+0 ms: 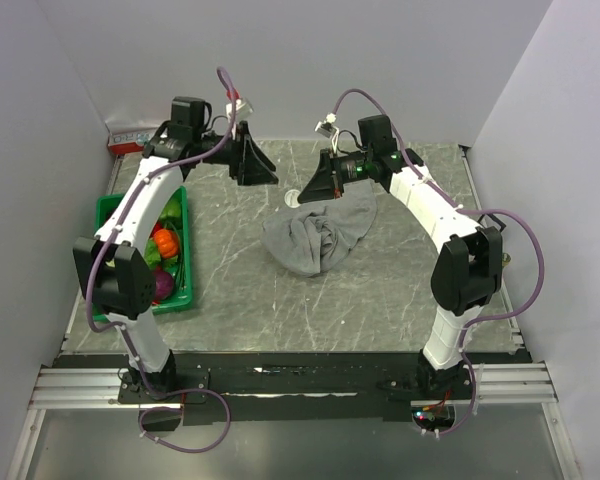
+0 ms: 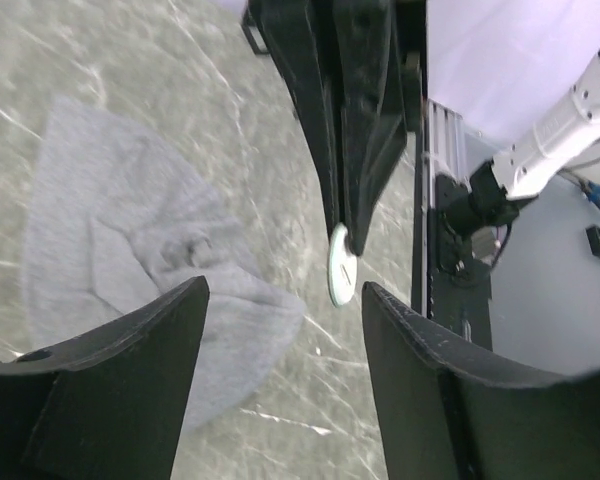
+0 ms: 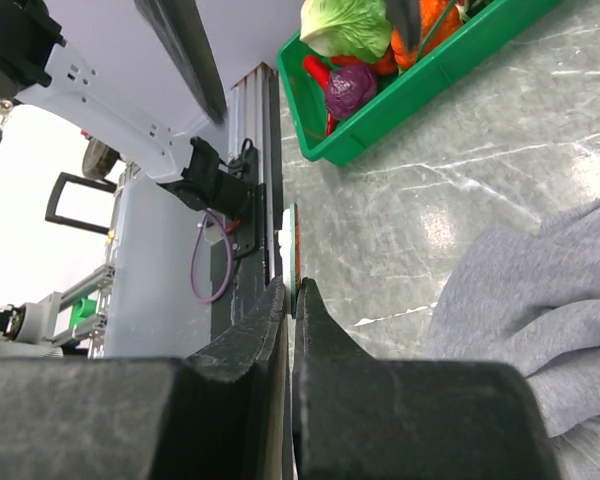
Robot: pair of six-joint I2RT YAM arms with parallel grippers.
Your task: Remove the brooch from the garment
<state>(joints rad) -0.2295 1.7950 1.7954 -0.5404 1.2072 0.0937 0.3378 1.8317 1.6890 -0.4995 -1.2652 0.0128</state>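
Observation:
The garment (image 1: 320, 235) is a rumpled grey cloth lying mid-table, also seen in the left wrist view (image 2: 130, 250) and the right wrist view (image 3: 540, 300). My right gripper (image 1: 313, 188) is shut on the brooch (image 1: 293, 197), a small whitish disc. In the left wrist view the brooch (image 2: 341, 265) hangs from the right gripper (image 2: 346, 240) above the bare table, just off the garment's edge. In the right wrist view the brooch (image 3: 295, 245) shows edge-on between the closed fingertips of that gripper (image 3: 292, 287). My left gripper (image 2: 285, 300) stands open and empty a little to the left (image 1: 252, 165).
A green crate (image 1: 105, 212) with toy vegetables sits at the table's left side, also in the right wrist view (image 3: 410, 85). A small red and white box (image 1: 130, 140) lies at the back left corner. Grey walls close in the back and sides.

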